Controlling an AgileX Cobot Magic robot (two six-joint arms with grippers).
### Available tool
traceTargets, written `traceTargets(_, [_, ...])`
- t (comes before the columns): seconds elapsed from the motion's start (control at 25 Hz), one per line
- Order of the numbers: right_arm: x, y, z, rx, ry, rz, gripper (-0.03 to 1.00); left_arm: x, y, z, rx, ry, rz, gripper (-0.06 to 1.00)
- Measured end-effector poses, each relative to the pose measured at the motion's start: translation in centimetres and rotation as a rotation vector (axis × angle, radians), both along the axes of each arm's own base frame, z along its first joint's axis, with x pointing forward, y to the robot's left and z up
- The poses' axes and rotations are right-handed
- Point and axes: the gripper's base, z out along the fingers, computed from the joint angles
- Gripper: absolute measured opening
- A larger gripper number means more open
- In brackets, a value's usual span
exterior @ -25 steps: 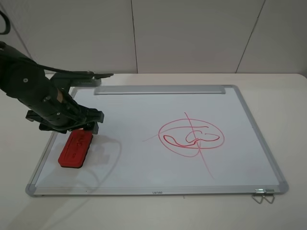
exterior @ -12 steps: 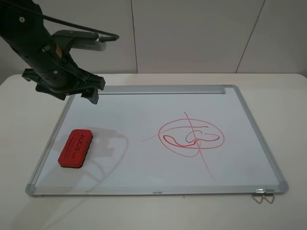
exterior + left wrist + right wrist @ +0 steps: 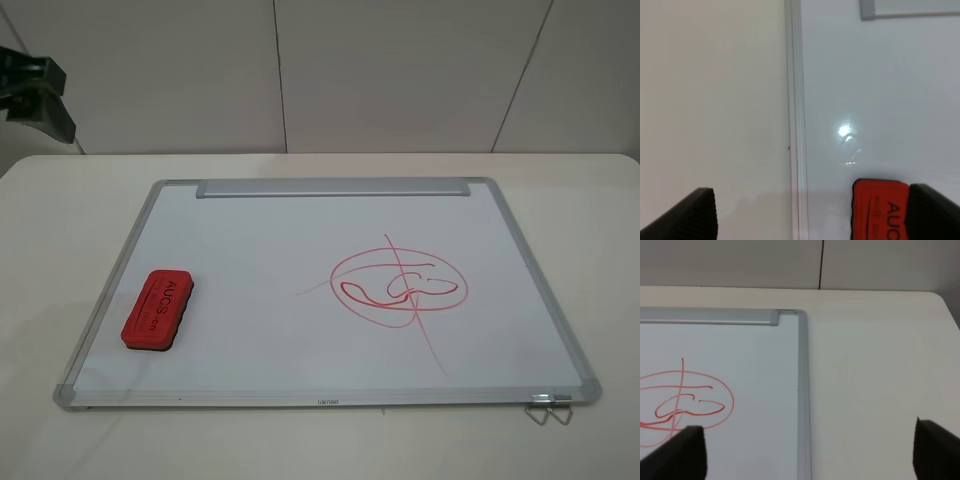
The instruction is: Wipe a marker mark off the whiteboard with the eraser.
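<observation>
The red eraser (image 3: 158, 309) lies flat on the whiteboard (image 3: 300, 230) near its left frame, lettering up, with nothing touching it. No small heart outline shows on the board; the only drawing is the larger red circled scribble (image 3: 398, 283) right of centre. In the left wrist view my left gripper (image 3: 812, 220) is open, high above the board's left frame (image 3: 796, 125), with one end of the eraser (image 3: 877, 210) beside one finger (image 3: 932, 212). Out of the exterior view and facing the board's far right corner, my right gripper (image 3: 807, 455) is open and holds nothing.
The silver tray strip (image 3: 335, 187) runs along the board's far edge. A metal clip (image 3: 548, 405) sits at the near right corner. A dark part of the left arm (image 3: 40, 95) shows at the upper left edge. Pale tabletop (image 3: 590, 200) surrounds the board.
My left arm has risen from just over the eraser and pulled back to the far left, almost out of the exterior view. The eraser stays where it lay.
</observation>
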Motion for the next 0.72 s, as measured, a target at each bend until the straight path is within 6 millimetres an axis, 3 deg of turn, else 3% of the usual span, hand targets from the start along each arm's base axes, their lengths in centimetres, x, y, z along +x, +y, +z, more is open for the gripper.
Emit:
traceTargets(0.12, [0.0, 0.0, 0.0, 0.000, 0.000, 0.000, 0.71, -2.9, 0.8, 2.4, -0.025, -0.099, 0.004, 0.75])
traceTargets(0.2, [0.0, 0.0, 0.0, 0.000, 0.000, 0.000, 0.71, -5.0, 1.1, 3.0, -0.033, -0.138, 0.005, 0.75])
traceTargets(0.72, [0.0, 0.0, 0.0, 0.000, 0.000, 0.000, 0.71, -19.4, 3.4, 3.0, -0.054, -0.306, -0.005, 0.75])
